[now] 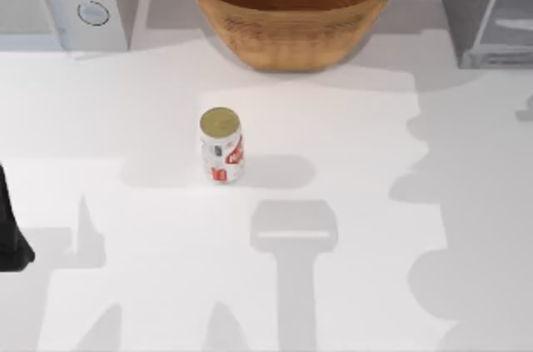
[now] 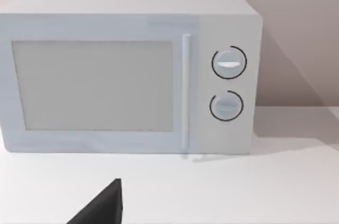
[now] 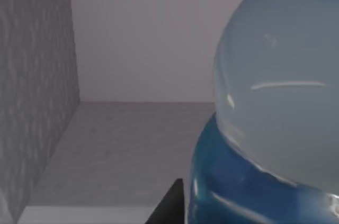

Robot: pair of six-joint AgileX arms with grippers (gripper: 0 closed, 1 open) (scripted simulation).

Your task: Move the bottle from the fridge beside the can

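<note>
Right fingers (image 3: 168,203) holding blue-labelled bottle (image 3: 275,102)

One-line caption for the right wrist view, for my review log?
Close on the clear plastic bottle with blue label, held in the right gripper in front of the dark-grey speckled fridge, with a dark gripper finger beside its base.

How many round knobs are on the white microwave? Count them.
2: one knob directly above the other knob, both on the microwave front panel, beside its door handle.
</note>
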